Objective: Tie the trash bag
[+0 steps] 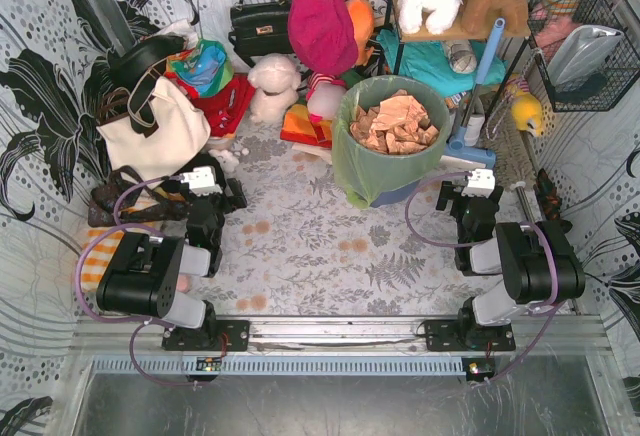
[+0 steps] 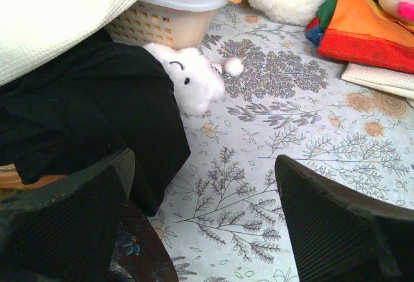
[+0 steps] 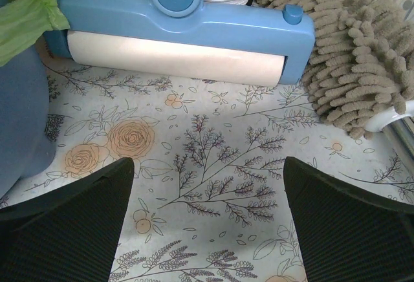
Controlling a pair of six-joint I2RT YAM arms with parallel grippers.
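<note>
One trash bag (image 1: 352, 161), one bin (image 1: 398, 195)

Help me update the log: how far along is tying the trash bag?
Nothing done yet: the trash bag lines the bin, mouth open, crumpled paper exposed. Nothing in hand: left gripper and right gripper are open, empty, over the table. Left: gather the rim and knot it.

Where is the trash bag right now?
In the top view the trash bag sits right of centre, lining a blue bin with its rim folded over the outside; a blue sweeper stands to its right.
</note>
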